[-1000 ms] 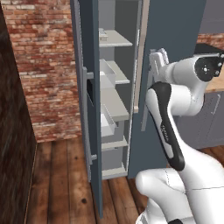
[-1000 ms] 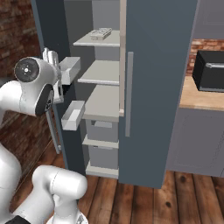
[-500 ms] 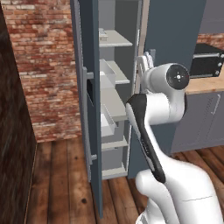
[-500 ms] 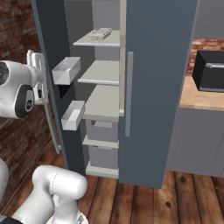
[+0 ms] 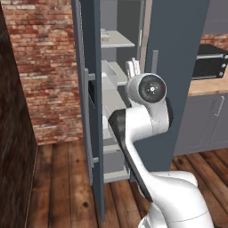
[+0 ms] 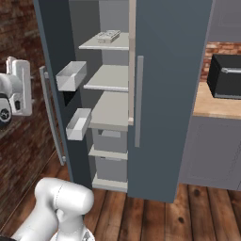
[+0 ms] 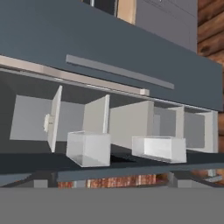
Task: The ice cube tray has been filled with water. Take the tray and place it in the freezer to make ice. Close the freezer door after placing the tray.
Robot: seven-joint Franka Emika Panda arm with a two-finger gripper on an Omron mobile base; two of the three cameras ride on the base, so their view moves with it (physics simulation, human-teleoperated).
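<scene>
Pale grey-white gridded ice cube tray (image 6: 108,36) lies flat on the top white shelf (image 6: 101,45) inside the tall slate-blue freezer (image 6: 174,94), toward the shelf's back, apart from its front edge; in the hand view it shows as a small pale block (image 7: 47,123) against that shelf, seen rolled sideways. Tall narrow slate-blue freezer door (image 6: 56,80) stands swung wide open, its edge facing the left base camera (image 5: 93,111). Two clear white door bins (image 6: 71,76) jut from the door's inner face toward the compartment; open gap between bins and shelf fronts. Long grey handle (image 6: 51,115) runs down the door's outer side, next to the red brick wall (image 5: 44,67). The plain closed door with its own grey handle (image 6: 139,101) sits to the right. Wood plank floor (image 6: 155,214) in front is free.

Gripper's fingertips show at the bottom of the hand view; jaws read as spread about as wide as they go, nothing held or touched. White wrist (image 6: 18,87) sits at left of the right base view, outside the open door near the handle. In the left base view the arm (image 5: 142,129) rises bent, elbow joint in front of the open compartment, hand pointing in at the shelves.

Dark oven (image 6: 227,75) sits on the wooden counter, well apart.
</scene>
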